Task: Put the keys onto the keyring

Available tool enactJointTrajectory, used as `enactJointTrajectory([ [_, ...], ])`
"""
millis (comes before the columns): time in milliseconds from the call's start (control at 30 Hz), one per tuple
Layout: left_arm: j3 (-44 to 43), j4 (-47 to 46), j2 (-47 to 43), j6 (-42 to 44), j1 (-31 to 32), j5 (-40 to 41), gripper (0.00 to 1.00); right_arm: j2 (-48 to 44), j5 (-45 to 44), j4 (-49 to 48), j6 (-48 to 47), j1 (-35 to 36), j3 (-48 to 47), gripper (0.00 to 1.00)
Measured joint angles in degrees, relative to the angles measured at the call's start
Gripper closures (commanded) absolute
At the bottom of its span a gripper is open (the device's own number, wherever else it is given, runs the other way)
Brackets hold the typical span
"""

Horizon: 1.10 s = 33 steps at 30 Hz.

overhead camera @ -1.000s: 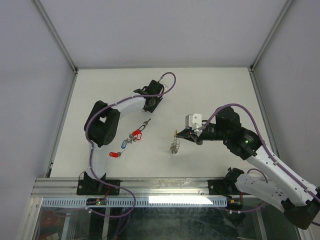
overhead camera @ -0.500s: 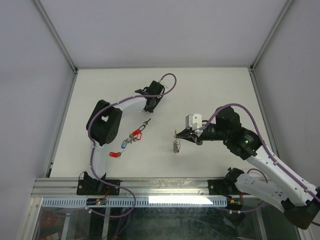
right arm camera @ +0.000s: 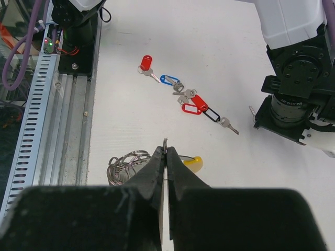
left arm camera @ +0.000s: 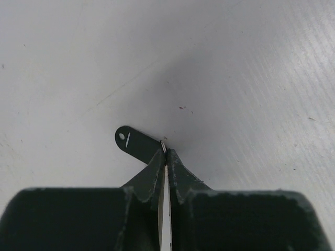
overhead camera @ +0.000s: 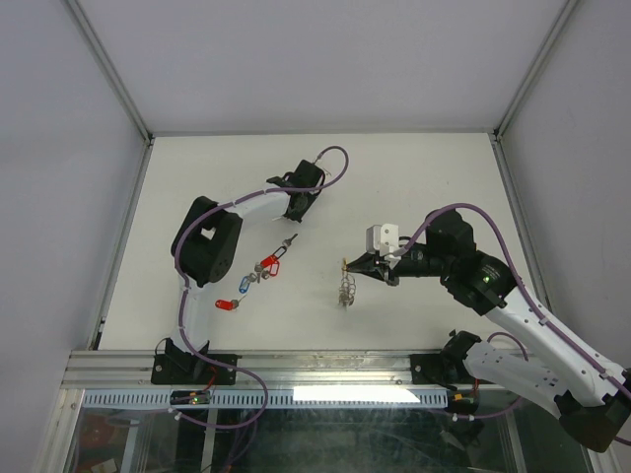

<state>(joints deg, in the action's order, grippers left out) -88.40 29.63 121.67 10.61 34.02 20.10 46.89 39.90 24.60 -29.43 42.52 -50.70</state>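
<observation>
My right gripper [right arm camera: 166, 149] is shut on the edge of the thin silver keyring [right arm camera: 165, 142], held above the table. A yellow tag [right arm camera: 194, 163] and a bunch of wire rings [right arm camera: 125, 163] hang under it; in the top view the bunch [overhead camera: 344, 289] dangles below the right gripper [overhead camera: 348, 264]. My left gripper [left arm camera: 166, 152] is shut on a thin silver key edge [left arm camera: 164, 147] with a dark tag [left arm camera: 134, 145] sticking out left, close to the table; in the top view the left gripper [overhead camera: 299, 204] is at the back centre. More keys [overhead camera: 268, 264] lie in a line.
The loose keys run diagonally: a red-capped one [right arm camera: 146, 63], a blue tag [right arm camera: 168, 79], red tags [right arm camera: 193, 104], a black tag [right arm camera: 212, 114] and a bare key [right arm camera: 229, 124]. A metal rail and cable duct [right arm camera: 42, 130] run along the near table edge [overhead camera: 315, 352].
The left jaws have closed onto the thin key piece with the dark tag. The bunch of rings under the right gripper has swung slightly. The right arm has held still.
</observation>
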Motion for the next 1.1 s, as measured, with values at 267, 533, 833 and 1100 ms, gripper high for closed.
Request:
enactJointTrajectory([
  [267,0.02,-0.02,-0.24,0.63,0.00,0.61,1.00,0.24,-0.37,-0.31,0.24,0.00,0.00,1.00],
  [533,7.45,-2.93,-12.61,1.90,0.00,-7.10,1.00,4.17,-6.34,0.72,7.06,-0.15,-2.69,1.00],
  [833,15.13,-9.57,-32.46,2.36,0.00,-19.58,1.00,9.64,-1.18,-2.54,15.10,-9.22,-4.02,1.00],
  [1100,21.75,-12.04,-44.19,5.18,0.00,-30.01,1.00,11.13,12.20,-11.91,20.48,-16.15,-3.80,1.00],
])
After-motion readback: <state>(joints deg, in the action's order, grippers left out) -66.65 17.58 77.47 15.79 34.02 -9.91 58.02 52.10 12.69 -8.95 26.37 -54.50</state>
